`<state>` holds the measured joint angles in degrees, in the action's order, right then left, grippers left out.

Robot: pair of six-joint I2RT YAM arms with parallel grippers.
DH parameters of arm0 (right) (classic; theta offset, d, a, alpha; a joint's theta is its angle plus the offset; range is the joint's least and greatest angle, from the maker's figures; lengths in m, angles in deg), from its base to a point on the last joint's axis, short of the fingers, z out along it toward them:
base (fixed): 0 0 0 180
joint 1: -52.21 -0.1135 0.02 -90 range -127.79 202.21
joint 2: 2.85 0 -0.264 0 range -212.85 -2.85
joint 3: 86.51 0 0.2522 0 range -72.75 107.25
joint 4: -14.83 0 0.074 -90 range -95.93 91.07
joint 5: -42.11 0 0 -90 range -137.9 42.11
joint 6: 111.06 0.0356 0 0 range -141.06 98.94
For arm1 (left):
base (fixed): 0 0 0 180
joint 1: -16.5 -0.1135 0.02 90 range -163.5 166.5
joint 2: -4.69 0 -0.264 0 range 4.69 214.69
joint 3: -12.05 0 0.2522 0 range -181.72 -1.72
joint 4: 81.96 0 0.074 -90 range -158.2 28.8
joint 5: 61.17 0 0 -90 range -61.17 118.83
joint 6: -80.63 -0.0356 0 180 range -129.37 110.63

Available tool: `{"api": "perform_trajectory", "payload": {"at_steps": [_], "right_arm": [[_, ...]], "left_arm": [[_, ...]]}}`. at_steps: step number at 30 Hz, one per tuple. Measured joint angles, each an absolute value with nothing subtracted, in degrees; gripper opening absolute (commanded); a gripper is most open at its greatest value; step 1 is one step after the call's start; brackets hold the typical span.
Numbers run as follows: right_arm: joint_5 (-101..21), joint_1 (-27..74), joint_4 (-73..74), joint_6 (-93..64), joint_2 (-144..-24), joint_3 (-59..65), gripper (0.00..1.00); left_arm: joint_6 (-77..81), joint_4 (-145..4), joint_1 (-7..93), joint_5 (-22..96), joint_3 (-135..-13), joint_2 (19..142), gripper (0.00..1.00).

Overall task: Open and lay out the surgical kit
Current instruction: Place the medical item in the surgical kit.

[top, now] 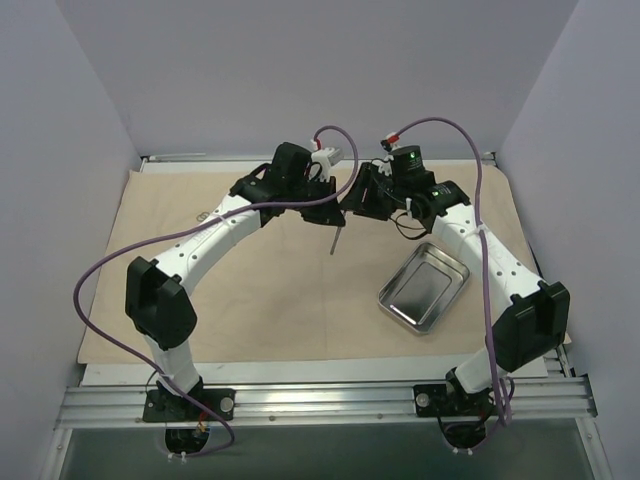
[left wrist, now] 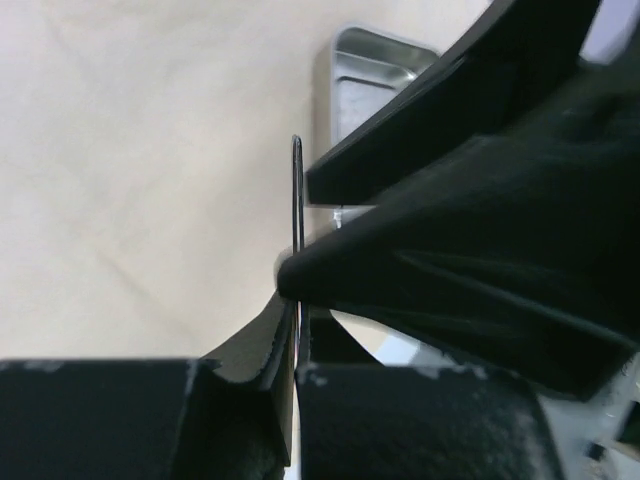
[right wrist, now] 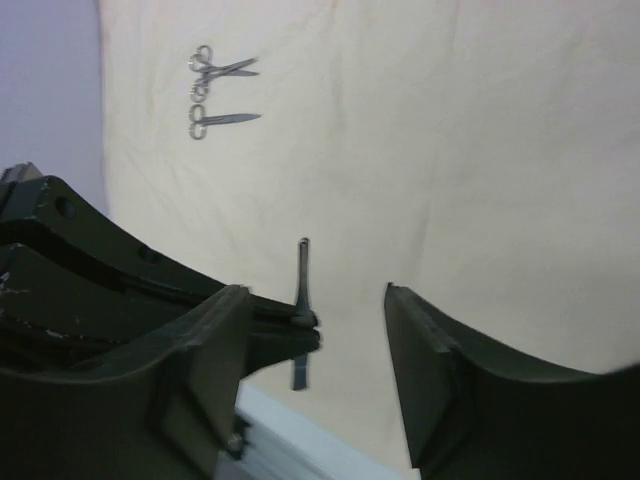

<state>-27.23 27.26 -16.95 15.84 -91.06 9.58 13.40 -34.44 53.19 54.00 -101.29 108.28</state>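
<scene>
**Surgical kit: wrap spread flat, one instrument held aloft beyond the tray**

Top view: the cloth wrap [top: 250, 290] lies open across the table, and the steel tray [top: 423, 288] sits on it with nothing visible inside. Up and left of the tray, the left gripper [top: 328, 210] and right gripper [top: 360, 198] meet nose to nose above the cloth. A thin instrument [top: 335, 240] hangs tip-down from the left one, clear of the cloth, probably so that it can be carried without dragging the fabric.

Left wrist view: the left gripper [left wrist: 297, 340] has its fingers pressed together on the instrument [left wrist: 297, 190], which shows edge-on as a thin line. The tray [left wrist: 375, 70] lies beyond it.

Right wrist view: the right gripper [right wrist: 312, 298] has its fingers [right wrist: 450, 380] spread. The instrument [right wrist: 302, 270] stands in the gap, and neither finger appears to touch it, so only the left arm carries it. Two scissor-like instruments [right wrist: 222, 68] lie flat side by side on the cloth. The tray is outside this view, so their place relative to it cannot be told.
</scene>
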Motion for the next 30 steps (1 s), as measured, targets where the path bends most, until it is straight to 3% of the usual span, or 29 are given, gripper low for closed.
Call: {"api": "perform_trajectory", "payload": {"at_steps": [2,6,12,19,30], "right_arm": [[-27.78,27.96,-18.57,14.73,-91.47,11.22,0.72],[-29.09,30.23,-21.89,12.19,-91.78,14.56,0.77],[-33.09,33.88,-27.0,7.91,-90.73,14.19,0.79],[-33.9,34.15,-26.35,6.07,-80.89,1.03,0.8],[-31.19,35.68,-22.98,5.35,-77.11,-5.09,0.8]], "left_arm": [[9.64,-32.6,53.08,51.64,-101.26,108.26,0.02],[-0.81,-29.48,52.27,47.92,-98.49,107.12,0.02],[-17.79,-24.98,50.37,40.58,-89.02,100.52,0.02],[-40.02,-25.02,47.59,34.02,-80.17,94.31,0.02],[-72.72,-23.34,33.69,29.85,-73.22,97.75,0.02]]}}
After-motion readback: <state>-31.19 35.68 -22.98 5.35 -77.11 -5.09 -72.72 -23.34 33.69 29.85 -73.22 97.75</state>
